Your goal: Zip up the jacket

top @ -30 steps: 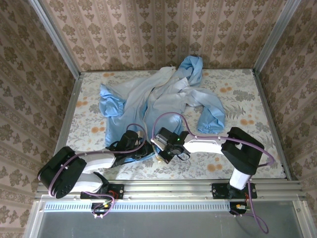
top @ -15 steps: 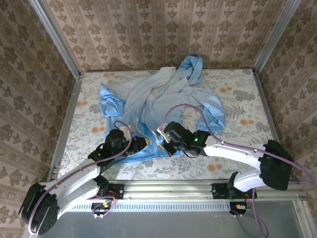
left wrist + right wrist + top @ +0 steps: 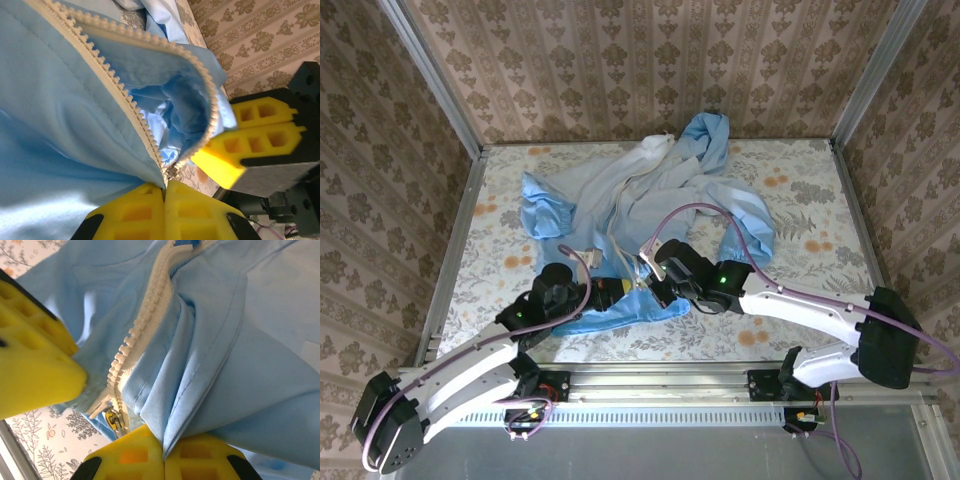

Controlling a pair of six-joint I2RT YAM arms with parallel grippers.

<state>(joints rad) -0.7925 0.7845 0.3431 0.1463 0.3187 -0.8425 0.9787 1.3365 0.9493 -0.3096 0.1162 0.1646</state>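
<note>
On my left, the left arm (image 3: 470, 352) lies low and stretched out, running diagonally from its base at the near edge toward the middle of the tabletop (image 3: 820, 190). The left gripper (image 3: 618, 290) sits at the near hem of the jacket (image 3: 650, 190). From its wrist camera I see its jaws pressed fully together with light-blue fabric pinched between them, right at the bottom end of the zipper (image 3: 110, 75) and just beside the small metal slider (image 3: 173, 172). The jacket lies crumpled across the middle and far part of the tabletop with its front open, and the 2 rows of pale teeth curve apart above the slider. Just to the right, the right gripper (image 3: 650, 272) is at the same hem, very near the left one. Its jaws are closed tight on a fold of the blue cloth beside the teeth. The right arm (image 3: 820, 305) extends in from the right, its elbow far out near the tabletop's right edge and its forearm low, pointing left.
</note>
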